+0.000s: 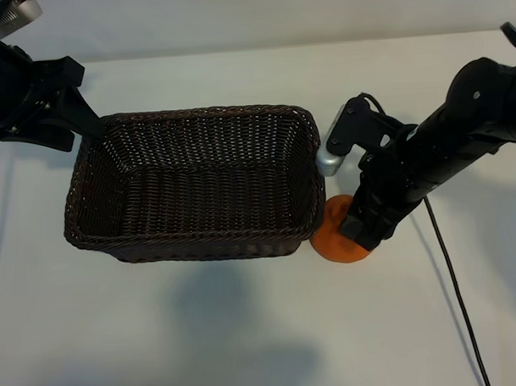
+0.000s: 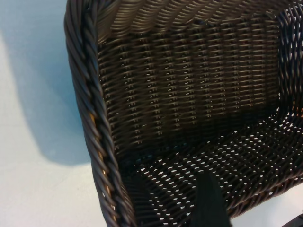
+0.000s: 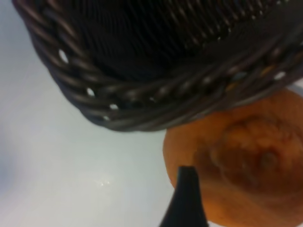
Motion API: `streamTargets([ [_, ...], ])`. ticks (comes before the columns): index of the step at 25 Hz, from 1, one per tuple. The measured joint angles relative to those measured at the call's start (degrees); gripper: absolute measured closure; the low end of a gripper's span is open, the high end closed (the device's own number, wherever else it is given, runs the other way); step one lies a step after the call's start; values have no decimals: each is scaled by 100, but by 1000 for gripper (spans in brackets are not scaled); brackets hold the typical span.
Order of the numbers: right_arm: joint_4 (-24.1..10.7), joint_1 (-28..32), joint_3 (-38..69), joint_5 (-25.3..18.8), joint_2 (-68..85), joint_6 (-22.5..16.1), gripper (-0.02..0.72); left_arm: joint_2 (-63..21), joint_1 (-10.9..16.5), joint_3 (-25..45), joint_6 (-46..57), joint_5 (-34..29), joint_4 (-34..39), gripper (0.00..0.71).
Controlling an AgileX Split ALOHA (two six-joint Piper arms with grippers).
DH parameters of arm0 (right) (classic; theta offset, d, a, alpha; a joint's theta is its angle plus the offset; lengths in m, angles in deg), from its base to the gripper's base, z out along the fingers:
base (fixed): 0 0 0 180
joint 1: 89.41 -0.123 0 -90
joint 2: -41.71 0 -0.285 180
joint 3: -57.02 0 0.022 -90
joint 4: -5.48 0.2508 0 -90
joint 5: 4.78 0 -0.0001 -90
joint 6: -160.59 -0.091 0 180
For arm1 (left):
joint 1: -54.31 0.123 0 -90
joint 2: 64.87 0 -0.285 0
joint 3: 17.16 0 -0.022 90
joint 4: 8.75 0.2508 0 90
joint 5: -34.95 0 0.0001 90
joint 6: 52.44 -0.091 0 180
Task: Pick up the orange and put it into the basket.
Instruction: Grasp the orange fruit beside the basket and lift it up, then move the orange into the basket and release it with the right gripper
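Note:
The orange (image 1: 334, 238) lies on the white table against the front right corner of the dark woven basket (image 1: 192, 246). My right gripper (image 1: 362, 227) hangs directly over the orange, open, hiding part of it. In the right wrist view one black finger (image 3: 188, 201) overlaps the edge of the orange (image 3: 246, 165), just in front of the basket's braided rim (image 3: 156, 101); the other finger is out of view. My left gripper (image 1: 93, 129) stands open at the basket's back left corner. One of its fingers (image 2: 209, 203) reaches over the inside of the basket (image 2: 90, 118).
A black cable (image 1: 452, 279) trails from the right arm across the table toward the front right. A grey cylinder (image 1: 329, 161) on the right arm hangs close to the basket's right rim. Bare white table surrounds the basket.

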State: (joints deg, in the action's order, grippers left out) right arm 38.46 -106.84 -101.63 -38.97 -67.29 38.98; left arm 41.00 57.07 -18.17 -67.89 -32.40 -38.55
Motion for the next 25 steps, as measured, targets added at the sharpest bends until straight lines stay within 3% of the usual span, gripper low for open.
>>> streamTargets([
  [5,190,-82,0,35,-67,238,143,0,0,0,-23,0,0,215],
  [13,236,-82,0,272,-299,249,164,0,0,0,-27,0,-6,215],
  [16,236,-82,0,317,-299,199,312,0,0,0,-33,0,-6,215],
  [19,236,-82,0,304,-294,152,580,0,0,0,-34,0,-6,215],
  [21,207,-82,0,260,-277,141,635,0,0,0,-34,0,-6,215],
  [25,-73,-82,0,-3,-251,109,652,0,0,0,-34,0,-6,215],
])
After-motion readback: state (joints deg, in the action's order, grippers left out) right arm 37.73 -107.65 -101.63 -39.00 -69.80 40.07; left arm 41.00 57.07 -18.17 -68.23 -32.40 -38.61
